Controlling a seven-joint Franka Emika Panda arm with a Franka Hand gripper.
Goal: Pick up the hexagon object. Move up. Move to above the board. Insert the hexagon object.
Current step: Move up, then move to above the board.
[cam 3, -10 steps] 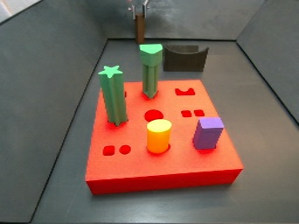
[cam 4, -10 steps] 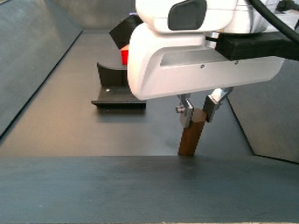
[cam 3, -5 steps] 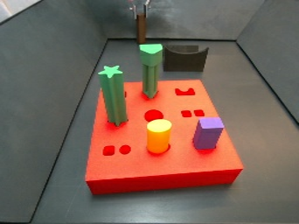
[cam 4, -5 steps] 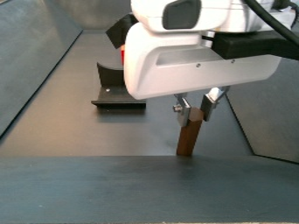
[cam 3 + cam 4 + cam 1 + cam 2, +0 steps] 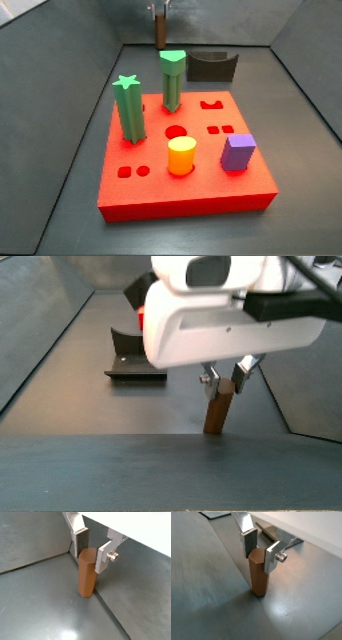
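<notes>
In both wrist views you look down at a slant onto the gripper (image 5: 92, 544), its 2 silver fingers (image 5: 272, 556) set on either side of the top of the hexagon object (image 5: 86, 574). The brown post stands upright with its foot on the grey floor, close to a seam where the floor meets the wall. The plates sit against the post's upper faces, so the gripper looks pinched on it, though you cannot tell how firmly.

In a side view the gripper (image 5: 225, 380) hangs beneath the big white wrist housing (image 5: 214, 316), and the hexagon object (image 5: 218, 410) reaches from between the fingers down to the floor. Behind it, well apart, stands the fixture (image 5: 131, 356), with a sliver of red showing past it.

In a side view from the opposite end, the board (image 5: 187, 195) lies nearest you. On it stand a yellow cylinder (image 5: 181, 156), a purple block (image 5: 239, 152), the green star-topped post (image 5: 130, 109) and another green post (image 5: 171, 80). The fixture (image 5: 211, 67) sits just past the board's far edge. Farthest back, the gripper (image 5: 159, 17) and post appear only as a small shape by the rear wall.
</notes>
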